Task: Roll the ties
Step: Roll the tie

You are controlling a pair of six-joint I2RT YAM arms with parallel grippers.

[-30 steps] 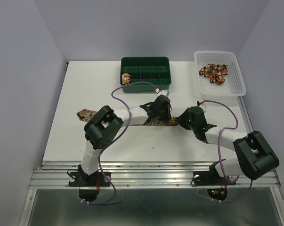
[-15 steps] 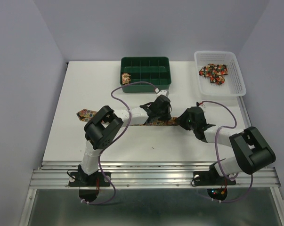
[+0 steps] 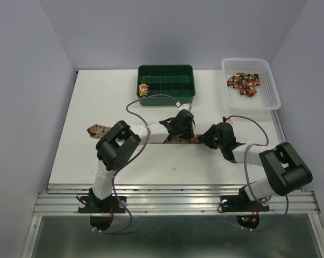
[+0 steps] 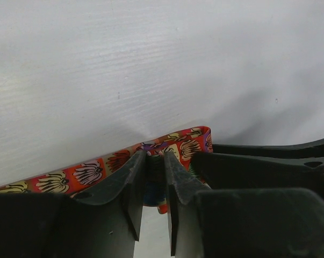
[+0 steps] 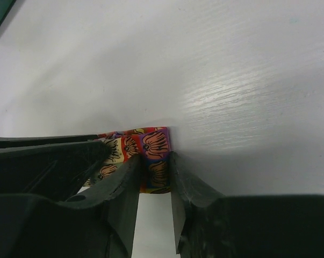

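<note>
The tie (image 3: 100, 129) lay across mid-frame on the tabletop (image 3: 97, 97); left fingers (image 4: 128, 185) and right fingers (image 5: 124, 188) both pinched its right end (seemingly a first fold). Limp, light cloth, best held at the fold's edges.

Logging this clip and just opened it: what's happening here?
Both arms are working on one patterned tie lying flat across the table. The left gripper and right gripper each pinch it at the end nearer the right arm. One rolled tie sits in the green tray; loose ties lie in the white basket.
</note>
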